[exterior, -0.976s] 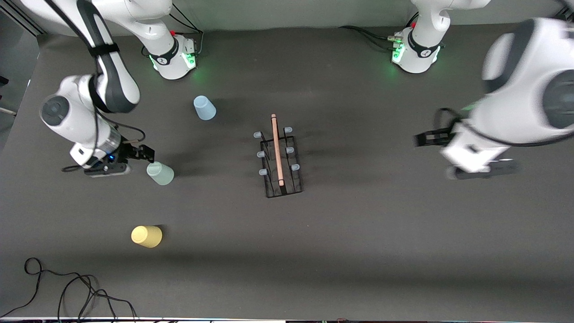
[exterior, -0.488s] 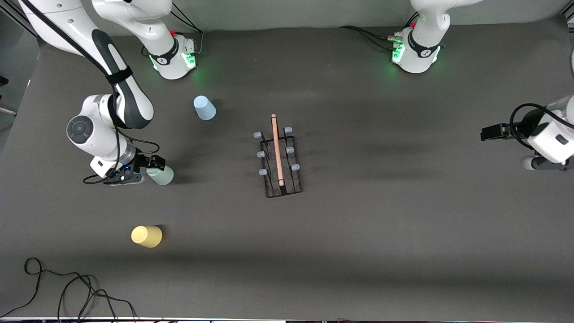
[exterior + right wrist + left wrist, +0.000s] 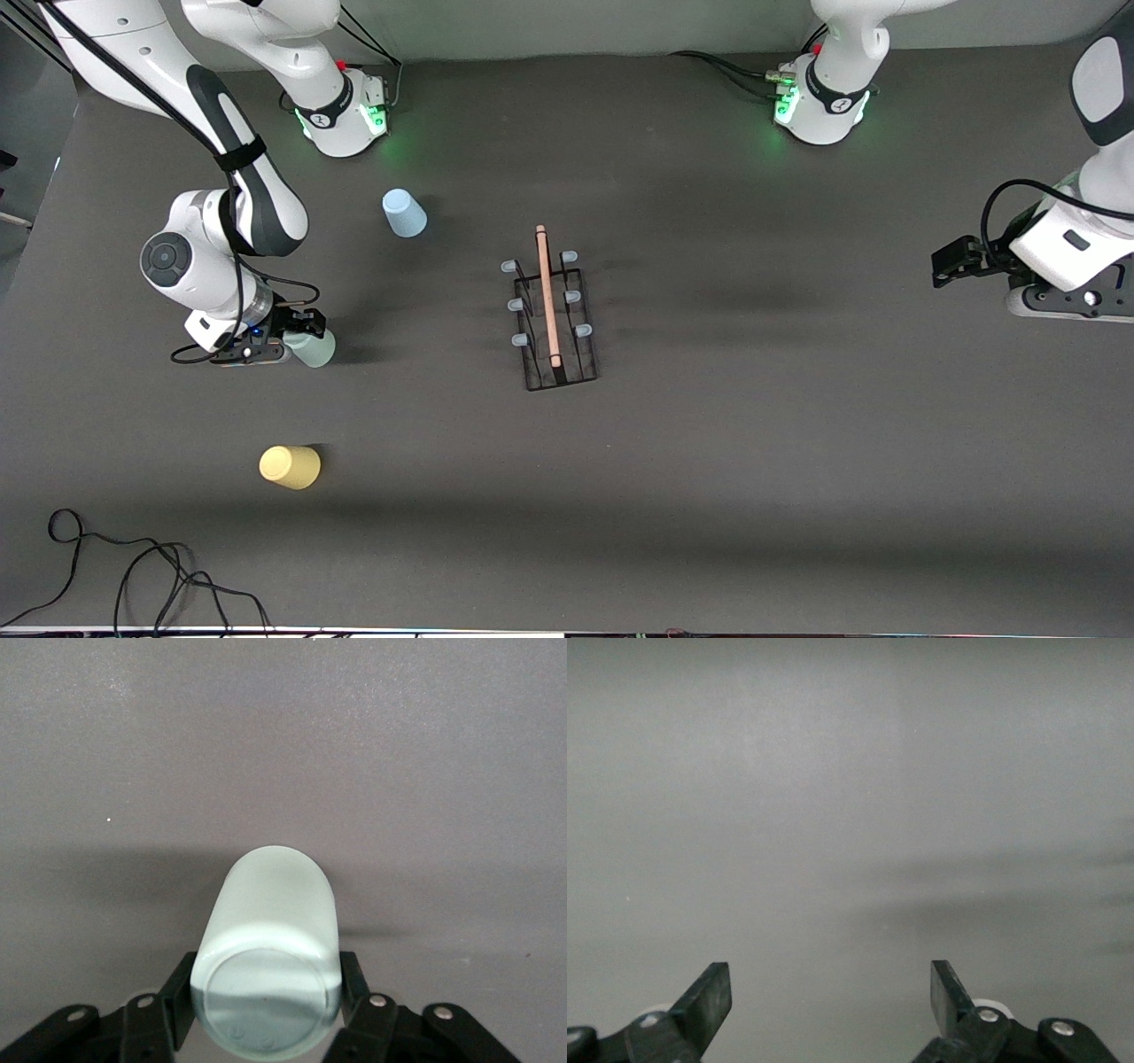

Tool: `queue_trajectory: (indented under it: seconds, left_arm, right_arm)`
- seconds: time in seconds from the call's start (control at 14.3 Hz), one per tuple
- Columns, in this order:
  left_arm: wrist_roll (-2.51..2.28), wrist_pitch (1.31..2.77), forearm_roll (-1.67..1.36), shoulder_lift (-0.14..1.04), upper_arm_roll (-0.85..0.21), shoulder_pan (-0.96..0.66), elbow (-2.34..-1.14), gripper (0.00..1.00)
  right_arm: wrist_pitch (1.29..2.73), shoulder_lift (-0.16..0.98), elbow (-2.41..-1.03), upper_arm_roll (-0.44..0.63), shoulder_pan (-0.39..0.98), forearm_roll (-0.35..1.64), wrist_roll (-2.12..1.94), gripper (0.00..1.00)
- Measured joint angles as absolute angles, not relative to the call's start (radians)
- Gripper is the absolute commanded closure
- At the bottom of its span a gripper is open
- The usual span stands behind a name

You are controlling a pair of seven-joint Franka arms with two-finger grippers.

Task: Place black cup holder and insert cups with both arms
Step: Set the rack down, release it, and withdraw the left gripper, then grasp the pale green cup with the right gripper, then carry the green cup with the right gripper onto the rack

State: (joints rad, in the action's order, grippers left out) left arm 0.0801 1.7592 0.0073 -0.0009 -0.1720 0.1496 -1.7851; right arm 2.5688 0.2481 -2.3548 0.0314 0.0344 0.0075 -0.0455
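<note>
Your right gripper (image 3: 299, 330) is sitting low at the right arm's end of the table, its fingers (image 3: 180, 997) closing around the mint cup (image 3: 312, 347), one on each side, touching it. Your left gripper (image 3: 946, 264) is hanging over bare mat at the left arm's end, fingers (image 3: 709, 997) spread wide apart and holding nothing. The rack (image 3: 551, 312) is standing mid-table, pegs bare. The blue cup (image 3: 403, 213) is resting upside down nearer the bases; the yellow cup (image 3: 289, 466) is standing upside down nearest the front camera.
</note>
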Motion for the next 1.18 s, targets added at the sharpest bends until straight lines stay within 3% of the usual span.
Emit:
queue_trajectory:
  seconds: [0.28,0.7,0.84,1.18]
  left_arm:
    - [0.104,1.683,0.013,0.045,-0.164,0.155,-1.683,0.00]
    - [0.104,1.661,0.036,0.069,-0.168,0.153,-1.664,0.00]
    - [0.104,1.661,0.037,0.069,-0.168,0.153,-1.665,0.00]
    - [0.104,1.661,0.038,0.069,-0.168,0.153,-1.666,0.00]
  right_arm:
    - [2.480,0.200,-2.306,0.027,0.039,0.007,-0.031,0.94]
    - [1.881,0.003,-1.959,0.026,0.059,0.008,-0.009,0.99]
    - [1.741,-0.027,-1.865,0.025,0.061,0.008,0.050,0.99]
    - [1.651,-0.062,-1.834,0.017,0.285,0.043,0.560,0.99]
